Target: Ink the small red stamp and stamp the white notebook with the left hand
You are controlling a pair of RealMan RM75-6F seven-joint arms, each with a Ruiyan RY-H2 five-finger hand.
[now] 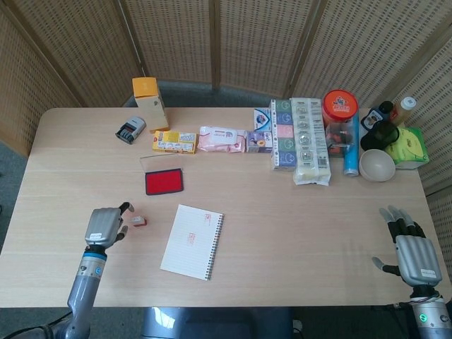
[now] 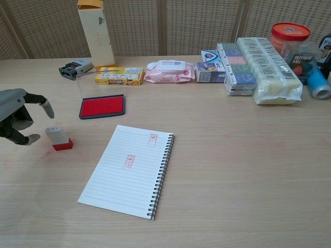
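Reaching for the small red stamp: left hand spread, just beside it, holding nothing. Next: pinching, then carrying to the ink pad.

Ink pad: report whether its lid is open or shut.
Open. The ink pad shows its red surface uncovered, and its clear lid stands raised along the far edge.

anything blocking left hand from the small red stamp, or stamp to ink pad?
Nothing visible. The left hand sits open just left of the small red stamp, bare table between. From stamp to the red ink pad the table is bare too; the pad's clear lid stands raised on its far side.
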